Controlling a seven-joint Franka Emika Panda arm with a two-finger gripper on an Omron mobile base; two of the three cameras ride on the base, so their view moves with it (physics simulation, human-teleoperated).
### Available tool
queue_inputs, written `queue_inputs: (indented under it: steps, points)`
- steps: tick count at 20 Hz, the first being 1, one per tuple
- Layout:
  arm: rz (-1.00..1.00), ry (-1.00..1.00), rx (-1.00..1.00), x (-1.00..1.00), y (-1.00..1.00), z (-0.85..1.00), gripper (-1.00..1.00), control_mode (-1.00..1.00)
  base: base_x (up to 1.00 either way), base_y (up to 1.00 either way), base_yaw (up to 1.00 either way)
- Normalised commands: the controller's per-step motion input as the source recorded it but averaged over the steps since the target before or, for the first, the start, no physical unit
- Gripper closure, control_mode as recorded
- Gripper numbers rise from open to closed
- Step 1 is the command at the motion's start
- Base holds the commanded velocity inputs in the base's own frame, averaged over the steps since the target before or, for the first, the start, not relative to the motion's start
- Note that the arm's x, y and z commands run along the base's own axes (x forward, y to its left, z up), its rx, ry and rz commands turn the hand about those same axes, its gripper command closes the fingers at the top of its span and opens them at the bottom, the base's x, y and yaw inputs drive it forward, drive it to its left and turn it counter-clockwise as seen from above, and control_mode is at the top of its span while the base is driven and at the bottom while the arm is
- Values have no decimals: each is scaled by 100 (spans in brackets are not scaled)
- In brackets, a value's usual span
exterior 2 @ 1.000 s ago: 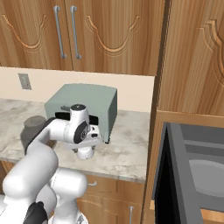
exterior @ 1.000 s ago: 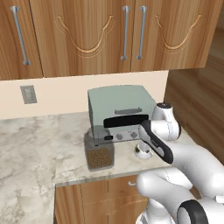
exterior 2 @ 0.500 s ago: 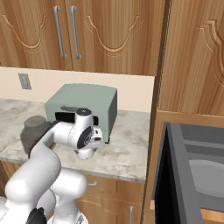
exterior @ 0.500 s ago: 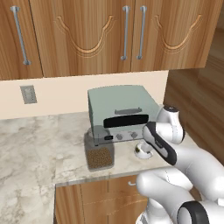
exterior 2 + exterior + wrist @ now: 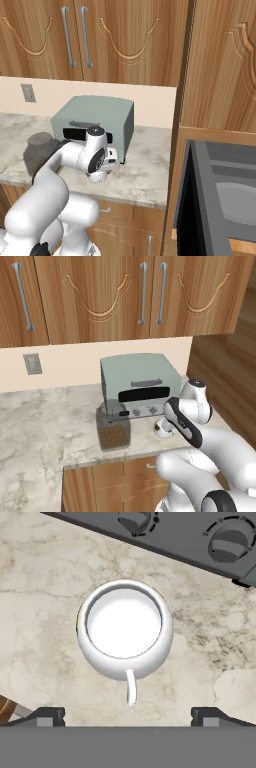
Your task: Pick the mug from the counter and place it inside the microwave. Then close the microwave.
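Looking down your gripper [image 5: 128, 714], you see its jaws spread wide, empty, above the mug [image 5: 125, 629] standing upright on the counter [image 5: 40, 587], handle toward you; beyond sits the toaster oven [image 5: 140, 383].

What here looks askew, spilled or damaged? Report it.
Nothing stands out. The mug stands upright on the counter, empty and intact, beside the toaster oven. The glass jar is upright, and nothing is spilled.
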Motion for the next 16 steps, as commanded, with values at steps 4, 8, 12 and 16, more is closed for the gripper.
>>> queue_inputs:
  steps: [4,8,12,16]
  points:
    - [0,0,0,0,0,-16,-100,-100,0,0,0]
    - [0,0,0,1,0,-16,-100,-100,0,0,0]
    - [-1,0,0,0,1,-8,-100,-100,0,0,0]
    - [-1,0,0,0,1,-7,-100,-100,0,0,0]
